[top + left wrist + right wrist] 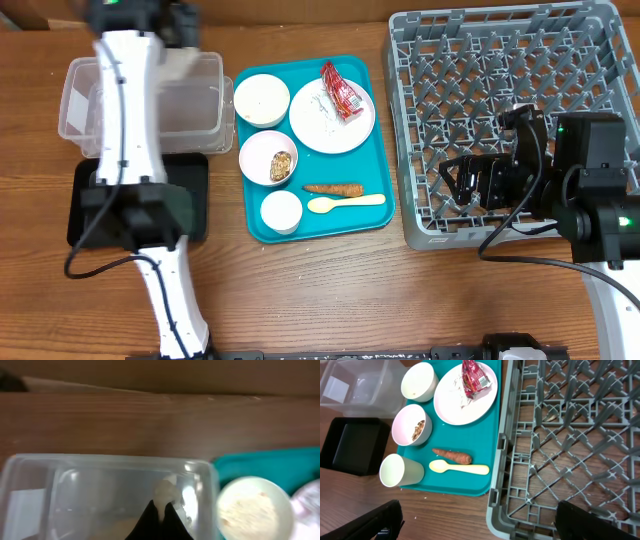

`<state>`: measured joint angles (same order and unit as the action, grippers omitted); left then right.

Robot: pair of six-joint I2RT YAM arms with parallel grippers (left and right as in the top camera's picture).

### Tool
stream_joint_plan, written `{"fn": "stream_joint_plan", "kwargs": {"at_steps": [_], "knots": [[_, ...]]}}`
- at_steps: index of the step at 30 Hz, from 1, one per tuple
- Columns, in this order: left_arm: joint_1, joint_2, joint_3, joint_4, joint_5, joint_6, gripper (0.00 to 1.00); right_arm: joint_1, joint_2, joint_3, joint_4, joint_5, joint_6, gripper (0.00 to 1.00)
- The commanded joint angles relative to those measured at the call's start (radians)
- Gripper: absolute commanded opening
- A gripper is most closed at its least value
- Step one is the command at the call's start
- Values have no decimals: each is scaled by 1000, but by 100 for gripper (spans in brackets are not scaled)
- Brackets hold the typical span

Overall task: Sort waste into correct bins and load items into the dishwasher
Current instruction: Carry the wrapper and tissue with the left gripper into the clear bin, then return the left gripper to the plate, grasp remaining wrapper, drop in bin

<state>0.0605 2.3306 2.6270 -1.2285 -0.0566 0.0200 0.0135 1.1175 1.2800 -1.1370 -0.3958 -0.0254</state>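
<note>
1. The white crumpled paper (166,494) sits at the tips of the left gripper (161,510), whose fingers are pinched together on it. It is a small pale wad with no clear long axis
2. Directly below lies the clear plastic tub (100,460). The paper hangs inside its outline, close to the wall facing the teal tray (270,462) but not over the rim
3. The coming move, I judge, turns on straight down: unclenching should drop the wad into the tub, with less room on the teal-tray side
4. The black tray (195,200) lies just beside the tub, partly under the left arm
5. The right gripper (477,506) hovers with its fingers spread wide and nothing between them over the dish rack (420,60), well apart from the tub — the left arm is far nearer
</note>
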Motion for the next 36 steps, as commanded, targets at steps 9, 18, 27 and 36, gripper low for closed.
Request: {"fn": "stream_joint_plan", "kwargs": {"at_steps": [9,18,27,36], "knots": [[61,4,-193,201,32,-27,73,-5,-2,23,-2,-9,3,100],[-129,-2,-103,149,437,94,87,-5,-2,23,-4,-9,2,100],[-435,146,-157,182,55,-237,100,-5,-2,23,-24,-8,2,100],[-493,305,-157,219,74,-372,99,-5,-2,23,-35,-8,2,100]]}}
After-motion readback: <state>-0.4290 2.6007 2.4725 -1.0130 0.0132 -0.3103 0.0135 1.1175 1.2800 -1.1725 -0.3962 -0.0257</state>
